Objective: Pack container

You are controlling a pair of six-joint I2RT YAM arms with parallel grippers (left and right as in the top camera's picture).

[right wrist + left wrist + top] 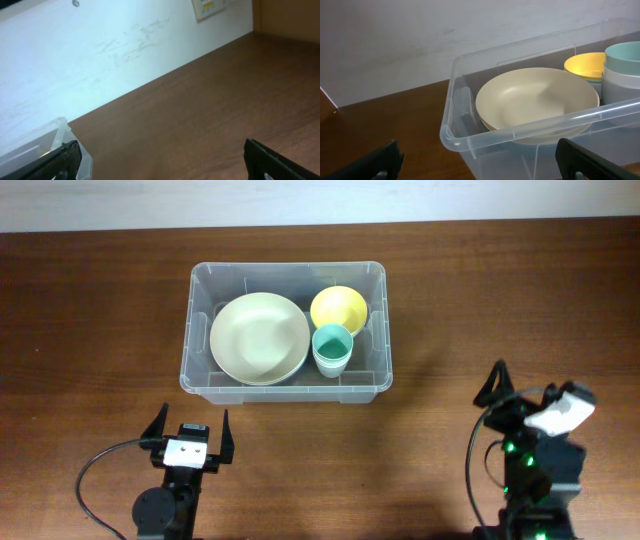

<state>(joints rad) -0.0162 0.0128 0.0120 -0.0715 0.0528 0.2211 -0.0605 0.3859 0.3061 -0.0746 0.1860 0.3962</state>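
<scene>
The clear plastic container point(286, 385) stands at the table's middle back. Inside lie a large cream plate point(259, 338), a yellow bowl point(338, 308) and a teal cup point(332, 348) stacked in a white one. In the left wrist view the container's near corner point(451, 135) is close ahead, with the plate point(536, 102), bowl point(585, 65) and cup point(624, 55) inside. My left gripper point(190, 428) is open and empty in front of the container. My right gripper point(520, 388) is open and empty at the right, away from it. A container corner point(52, 137) shows in the right wrist view.
The wooden table point(480, 300) runs to a pale wall point(100, 45) at the back. A wall socket point(207, 7) sits on that wall at the right. Cables point(100, 470) trail from both arm bases at the front edge.
</scene>
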